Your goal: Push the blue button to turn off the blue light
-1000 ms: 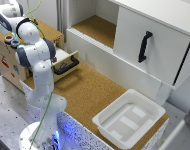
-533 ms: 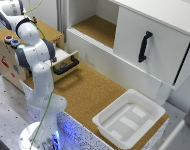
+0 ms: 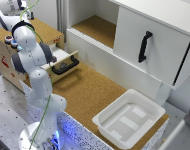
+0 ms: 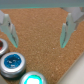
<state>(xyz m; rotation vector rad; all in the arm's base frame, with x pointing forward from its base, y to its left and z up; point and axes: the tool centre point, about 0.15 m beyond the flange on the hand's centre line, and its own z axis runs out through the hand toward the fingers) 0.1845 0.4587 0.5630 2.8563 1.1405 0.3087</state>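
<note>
In the wrist view the blue button [image 4: 13,62] is a small round blue cap in a silver ring, set in the cork top of the wooden box [image 3: 45,30]. My gripper [image 4: 37,44] hovers above the cork beside it, open, with nothing between its fingers. One fingertip [image 4: 10,37] stands close to the buttons and the other fingertip [image 4: 65,35] is well away from them. A dark reddish button [image 4: 2,47] sits on one side of the blue one and a bright teal-green lit button [image 4: 32,80] on the other. In the exterior view most of the buttons show beside my arm.
The box's drawer [image 3: 65,62] stands pulled out, with a black handle. A white cabinet with a black door handle [image 3: 144,46] fills the exterior view's right. A white plastic tray [image 3: 127,117] rests on the cork tabletop near the front.
</note>
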